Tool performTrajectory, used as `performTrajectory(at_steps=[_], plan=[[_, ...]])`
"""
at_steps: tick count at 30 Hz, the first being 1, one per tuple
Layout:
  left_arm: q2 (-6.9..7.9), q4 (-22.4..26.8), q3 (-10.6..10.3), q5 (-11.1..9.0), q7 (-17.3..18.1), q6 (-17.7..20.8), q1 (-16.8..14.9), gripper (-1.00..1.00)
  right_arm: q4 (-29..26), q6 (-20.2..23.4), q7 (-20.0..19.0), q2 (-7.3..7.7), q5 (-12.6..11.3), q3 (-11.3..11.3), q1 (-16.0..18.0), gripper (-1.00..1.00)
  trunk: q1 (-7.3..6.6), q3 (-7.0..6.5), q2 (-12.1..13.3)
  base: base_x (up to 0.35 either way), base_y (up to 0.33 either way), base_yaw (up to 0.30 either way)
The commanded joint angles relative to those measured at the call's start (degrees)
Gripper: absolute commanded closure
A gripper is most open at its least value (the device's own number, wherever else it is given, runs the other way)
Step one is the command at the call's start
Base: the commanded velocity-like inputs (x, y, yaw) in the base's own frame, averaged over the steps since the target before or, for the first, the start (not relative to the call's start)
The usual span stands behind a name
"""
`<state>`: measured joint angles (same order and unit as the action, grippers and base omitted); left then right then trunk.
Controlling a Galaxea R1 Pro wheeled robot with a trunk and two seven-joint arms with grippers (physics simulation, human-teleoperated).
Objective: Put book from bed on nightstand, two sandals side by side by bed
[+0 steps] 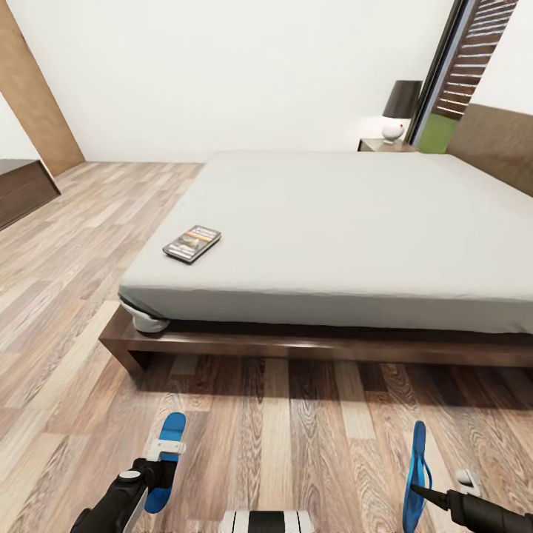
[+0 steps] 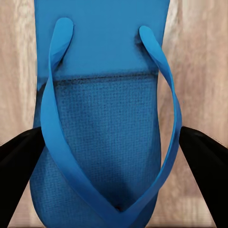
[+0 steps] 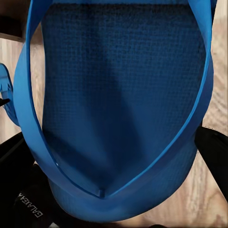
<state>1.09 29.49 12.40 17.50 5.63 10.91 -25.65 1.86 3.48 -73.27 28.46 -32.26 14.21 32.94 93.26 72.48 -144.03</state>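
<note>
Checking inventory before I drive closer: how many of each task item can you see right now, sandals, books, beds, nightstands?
Sandals: 2, one in the left gripper (left sandal), one in the right gripper (right sandal)
Books: 1, book on the bed
Beds: 1, bed
Nightstands: 1, nightstand behind the bed, with a lamp
Total: 5

Lighting and render quality: bright, even, diffuse.
Soft shadow lay under the bed [image 1: 311,344] frame at 6 o'clock; pale glow surrounded the lamp [image 1: 400,111] at 1 o'clock. Wide-angle stretch bent the edges. Wrist views were soft, the sandal [image 2: 104,118] grainy, dark fingers [image 2: 19,161] blurred.
</note>
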Motion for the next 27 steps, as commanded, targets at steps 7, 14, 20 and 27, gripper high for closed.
performTrajectory(at_steps=[7,14,20,27], plan=[[-0.21,0.8,0.3,0.6,0.6,0.1,0.2,1.00,0.3,0.2,0.1,-0.42,-0.5,0.4,0.1,1.00,0.04,0.49,0.0,0.000,0.000,0.000],[-0.82,0.8,0.3,0.6,0.6,-0.4,0.2,1.00,0.3,0.2,0.1,-0.42,-0.5,0.4,0.1,1.00,0.04,0.49,0.0,0.000,0.000,0.000],[-0.90,0.8,0.3,0.6,0.6,-0.5,0.2,1.00,0.3,0.2,0.1,-0.42,-0.5,0.4,0.1,1.00,0.04,0.49,0.0,0.000,0.000,0.000],[-0.91,0.8,0.3,0.6,0.5,-0.5,0.2,1.00,0.3,0.2,0.1,-0.42,-0.5,0.5,0.1,1.00,0.14,1.38,-0.1,0.000,0.000,0.000]])
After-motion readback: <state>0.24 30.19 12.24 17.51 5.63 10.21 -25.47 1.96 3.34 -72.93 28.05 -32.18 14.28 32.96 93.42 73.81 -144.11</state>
